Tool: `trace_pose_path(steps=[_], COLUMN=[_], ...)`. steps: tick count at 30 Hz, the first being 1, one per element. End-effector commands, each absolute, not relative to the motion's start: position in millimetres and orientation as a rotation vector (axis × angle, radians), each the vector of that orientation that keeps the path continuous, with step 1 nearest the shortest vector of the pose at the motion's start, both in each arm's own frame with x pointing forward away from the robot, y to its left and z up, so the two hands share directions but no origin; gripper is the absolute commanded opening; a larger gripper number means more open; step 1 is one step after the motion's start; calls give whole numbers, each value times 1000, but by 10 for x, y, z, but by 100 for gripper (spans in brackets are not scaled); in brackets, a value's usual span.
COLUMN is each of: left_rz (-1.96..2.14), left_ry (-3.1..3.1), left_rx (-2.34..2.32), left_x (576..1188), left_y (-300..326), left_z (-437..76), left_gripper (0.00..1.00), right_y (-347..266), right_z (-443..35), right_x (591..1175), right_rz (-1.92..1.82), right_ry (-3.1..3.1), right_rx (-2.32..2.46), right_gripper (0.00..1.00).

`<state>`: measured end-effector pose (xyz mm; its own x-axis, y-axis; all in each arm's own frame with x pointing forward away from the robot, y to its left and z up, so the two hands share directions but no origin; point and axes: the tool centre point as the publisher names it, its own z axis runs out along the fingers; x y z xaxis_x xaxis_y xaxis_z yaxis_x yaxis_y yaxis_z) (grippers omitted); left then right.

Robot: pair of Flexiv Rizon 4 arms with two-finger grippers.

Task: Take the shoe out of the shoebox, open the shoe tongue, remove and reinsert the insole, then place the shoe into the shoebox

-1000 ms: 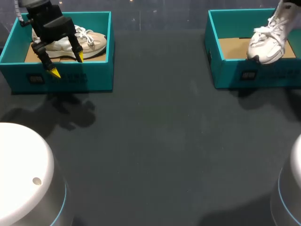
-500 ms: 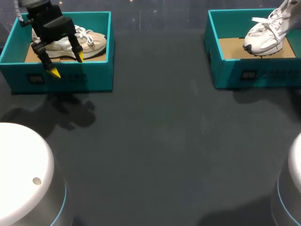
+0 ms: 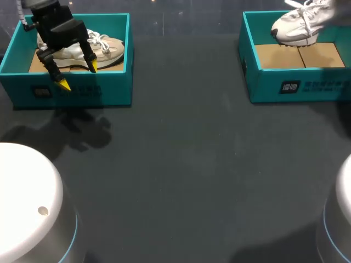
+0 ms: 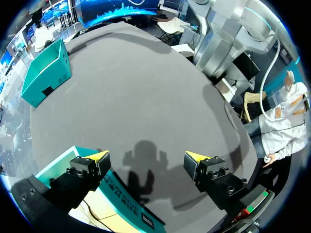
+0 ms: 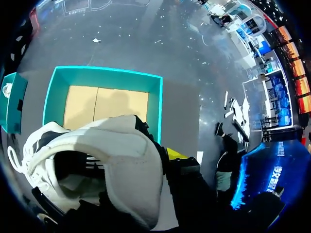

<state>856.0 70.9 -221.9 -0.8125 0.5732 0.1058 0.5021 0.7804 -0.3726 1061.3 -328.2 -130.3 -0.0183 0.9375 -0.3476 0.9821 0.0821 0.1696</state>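
Left arm (image 3: 55,27) at upper left, left jaws spread wide over tan shoe (image 3: 109,49) in left box (image 3: 77,92). Right jaws clamp white shoe (image 3: 293,27) above right box (image 3: 307,87), upper right. Broad bench (image 3: 181,164) between boxes.

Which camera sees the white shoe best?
The right wrist view: the white shoe fills it close up, with its opening and inside showing. The head view catches it small, above the right shoebox, partly cut off. The left wrist view shows none of it.

Head cam high rear, downward; wrist cams close-up; right shoebox (image 3: 263,87) in head + R wrist
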Motion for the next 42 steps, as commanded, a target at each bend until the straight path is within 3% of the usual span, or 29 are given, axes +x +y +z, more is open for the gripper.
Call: trace_pose_path(steps=[1, 12, 25, 42], left_rz=[486, 486, 486, 486], left_ry=[-2760, -2760, -2760, -2760], left_rx=[-845, -845, -845, -845], left_x=[8559, 8559, 8559, 8559], left_y=[715, 715, 715, 715], left_z=[-2218, -2218, -2218, -2218], left_gripper=[100, 100, 100, 100], right_y=[-3222, -3222, -3245, -3247], right_z=[-1283, -1283, -1963, -2132], right_x=[10515, 10515, 10548, 10537], right_rz=[-189, -189, -128, -109], right_ry=[1756, 1756, 1781, 1800], right_rx=[2037, 2037, 2113, 2112], right_gripper=[0, 0, 0, 0])
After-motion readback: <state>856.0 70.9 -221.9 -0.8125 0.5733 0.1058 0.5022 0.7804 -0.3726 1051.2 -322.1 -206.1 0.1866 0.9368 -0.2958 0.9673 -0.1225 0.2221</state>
